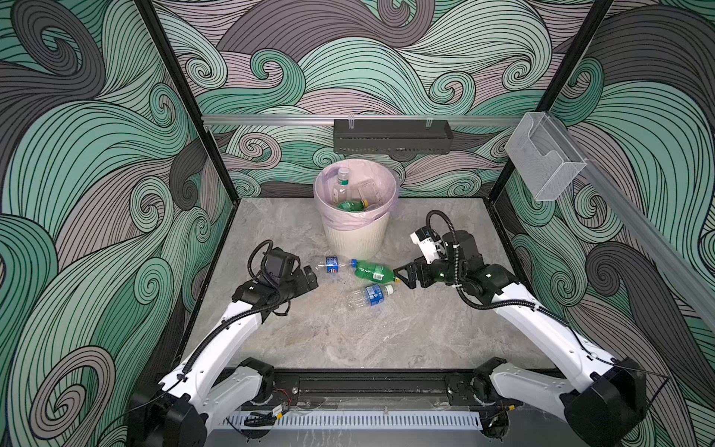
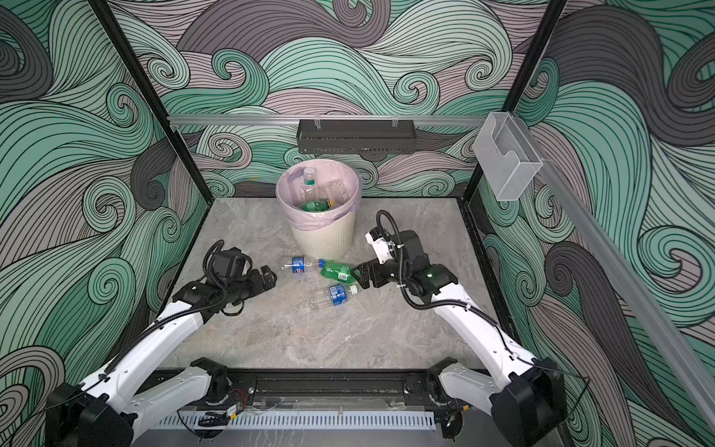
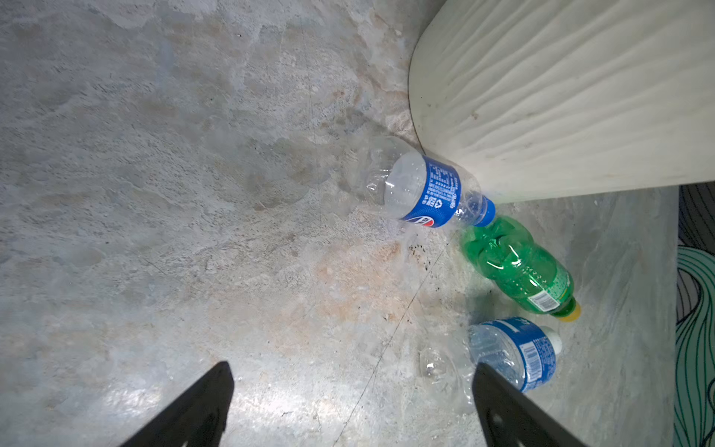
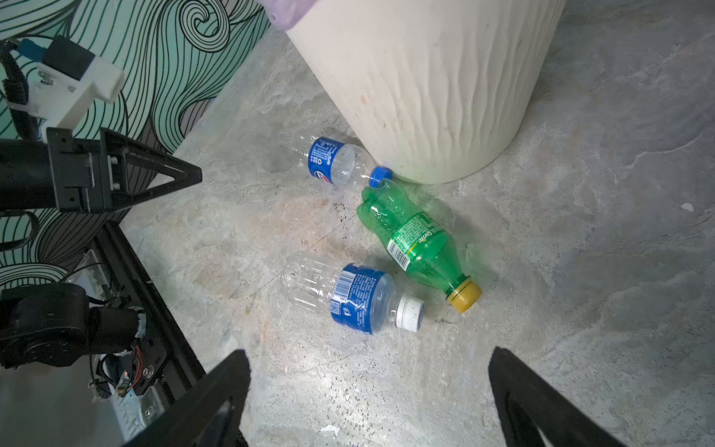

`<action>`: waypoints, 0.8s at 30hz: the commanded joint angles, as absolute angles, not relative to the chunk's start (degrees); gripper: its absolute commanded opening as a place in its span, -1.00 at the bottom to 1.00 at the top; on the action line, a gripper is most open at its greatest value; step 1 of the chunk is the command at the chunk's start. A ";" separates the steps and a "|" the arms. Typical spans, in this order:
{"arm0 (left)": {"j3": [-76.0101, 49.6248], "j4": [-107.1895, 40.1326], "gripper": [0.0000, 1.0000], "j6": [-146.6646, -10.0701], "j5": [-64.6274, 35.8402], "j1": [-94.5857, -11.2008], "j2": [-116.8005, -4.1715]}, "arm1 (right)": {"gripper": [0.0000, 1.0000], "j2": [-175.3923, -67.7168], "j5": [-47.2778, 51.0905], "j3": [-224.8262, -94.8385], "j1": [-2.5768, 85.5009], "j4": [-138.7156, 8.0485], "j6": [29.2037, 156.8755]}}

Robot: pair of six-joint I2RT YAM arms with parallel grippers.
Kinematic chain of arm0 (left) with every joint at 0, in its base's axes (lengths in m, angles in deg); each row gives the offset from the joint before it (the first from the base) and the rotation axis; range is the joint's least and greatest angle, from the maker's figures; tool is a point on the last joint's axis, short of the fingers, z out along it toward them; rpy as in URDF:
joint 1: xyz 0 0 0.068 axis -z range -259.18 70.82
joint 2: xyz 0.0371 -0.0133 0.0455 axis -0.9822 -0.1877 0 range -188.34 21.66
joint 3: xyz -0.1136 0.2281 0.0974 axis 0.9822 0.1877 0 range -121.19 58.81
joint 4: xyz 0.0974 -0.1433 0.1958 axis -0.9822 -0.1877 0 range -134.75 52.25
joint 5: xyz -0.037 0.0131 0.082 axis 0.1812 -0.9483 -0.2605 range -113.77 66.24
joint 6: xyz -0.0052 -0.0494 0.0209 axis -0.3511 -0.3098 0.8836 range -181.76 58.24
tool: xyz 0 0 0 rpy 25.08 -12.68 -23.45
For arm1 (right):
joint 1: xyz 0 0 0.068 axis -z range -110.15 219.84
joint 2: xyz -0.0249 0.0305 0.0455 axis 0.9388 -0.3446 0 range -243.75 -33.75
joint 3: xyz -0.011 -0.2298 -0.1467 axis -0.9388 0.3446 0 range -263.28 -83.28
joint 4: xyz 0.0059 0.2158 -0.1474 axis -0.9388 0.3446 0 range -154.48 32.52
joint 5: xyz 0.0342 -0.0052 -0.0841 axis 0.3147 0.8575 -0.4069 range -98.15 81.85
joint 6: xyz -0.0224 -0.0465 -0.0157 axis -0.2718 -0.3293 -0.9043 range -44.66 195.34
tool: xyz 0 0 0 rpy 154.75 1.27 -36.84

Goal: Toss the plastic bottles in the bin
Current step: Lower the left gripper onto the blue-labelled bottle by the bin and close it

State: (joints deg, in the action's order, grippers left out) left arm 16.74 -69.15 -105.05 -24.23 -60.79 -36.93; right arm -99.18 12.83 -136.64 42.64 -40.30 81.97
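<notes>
on the grey marbled tabletop (image 1: 348, 340), two white robot arms reach in from the near edge. nearest of the litter, a clear plastic bottle with a blue label and white cap (image 1: 369, 295) (image 2: 332, 296) (image 4: 348, 298) lies on its side between the two claws, held by neither.

the left gripper (image 1: 311, 276) (image 2: 271, 276) (image 3: 352, 387) sits low over the table, its black jaws spread wide with nothing between them. the right gripper (image 1: 402, 276) (image 2: 360, 274) (image 4: 369, 358) also has its jaws wide apart and empty.

in both top views its tips are just beside the cap end of a green plastic bottle with a yellow cap (image 1: 373, 271) (image 2: 336, 271) (image 4: 414, 240), which lies on its side just behind the white-capped one. touching that green bottle's base is the cap of a clear plastic bottle with a blue label and blue cap (image 1: 332, 265) (image 2: 300, 266) (image 3: 421, 189) (image 4: 336, 162), lying at the foot of the bin with its base towards the left gripper.

the round cream ribbed plastic bin (image 1: 356, 236) (image 2: 323, 236) (image 3: 561, 96) (image 4: 425, 85), lined with a pale pink bag folded over its rim, stands upright at the back of the table. inside it are a second green bottle with a yellow cap (image 1: 350, 205) and an upright clear bottle with a green-and-white label (image 1: 342, 182).

behind, a black perforated tray (image 1: 390, 135) hangs on the rear wall rail, and a clear mesh box (image 1: 543, 158) hangs on the right-hand rail.
</notes>
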 commanded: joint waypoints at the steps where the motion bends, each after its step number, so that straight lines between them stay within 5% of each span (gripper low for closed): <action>1: 14.91 -66.42 0.97 -113.90 -22.21 -61.01 -40.60 | 0.92 -98.86 12.24 -136.18 42.42 -42.32 82.20; 24: 7.48 -49.90 0.96 -141.13 -24.02 -58.41 -67.16 | 0.91 -93.87 7.95 -131.36 42.45 -41.21 82.20</action>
State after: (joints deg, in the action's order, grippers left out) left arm 8.37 -52.51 -135.98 -23.49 -58.67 -65.17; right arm -94.72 9.11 -131.97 42.64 -41.35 82.80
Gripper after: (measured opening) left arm 0.982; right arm 0.954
